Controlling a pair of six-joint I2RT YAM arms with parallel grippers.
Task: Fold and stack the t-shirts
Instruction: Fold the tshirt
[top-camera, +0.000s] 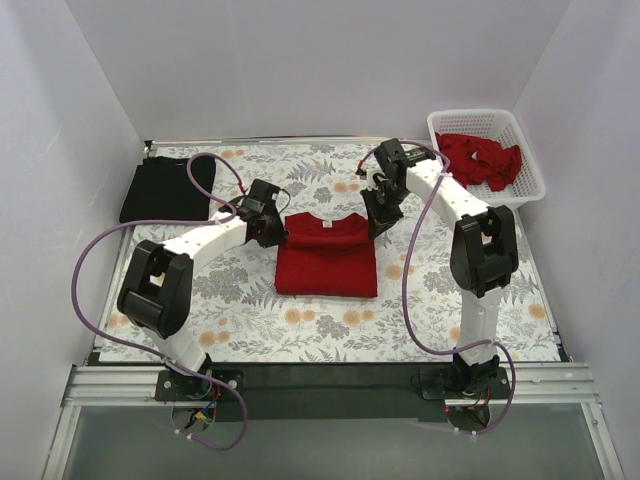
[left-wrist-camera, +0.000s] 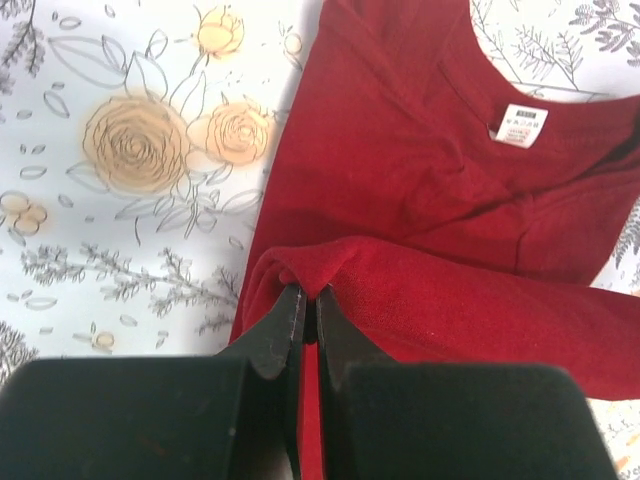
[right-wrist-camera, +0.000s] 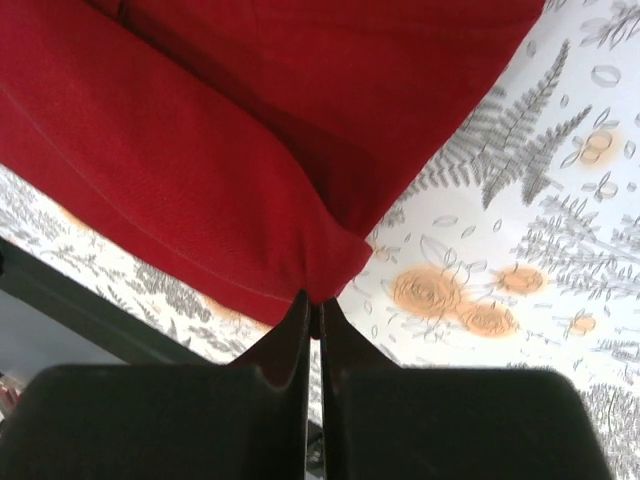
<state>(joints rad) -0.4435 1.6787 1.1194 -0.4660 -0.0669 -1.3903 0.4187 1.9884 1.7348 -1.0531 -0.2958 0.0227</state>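
A bright red t-shirt (top-camera: 327, 255) lies partly folded on the flowered table cloth at mid table, its neck with the white label (left-wrist-camera: 521, 126) toward the back. My left gripper (top-camera: 279, 229) is shut on a fold of the shirt's left edge (left-wrist-camera: 300, 272). My right gripper (top-camera: 377, 222) is shut on a corner of the shirt's right edge (right-wrist-camera: 325, 270), lifted a little above the table. A black t-shirt (top-camera: 167, 187) lies folded at the back left. More red t-shirts (top-camera: 482, 158) lie crumpled in the basket.
A white plastic lattice basket (top-camera: 531, 160) stands at the back right corner. White walls close the table on three sides. The black front rail (top-camera: 330, 375) runs along the near edge. Purple cables loop beside both arms.
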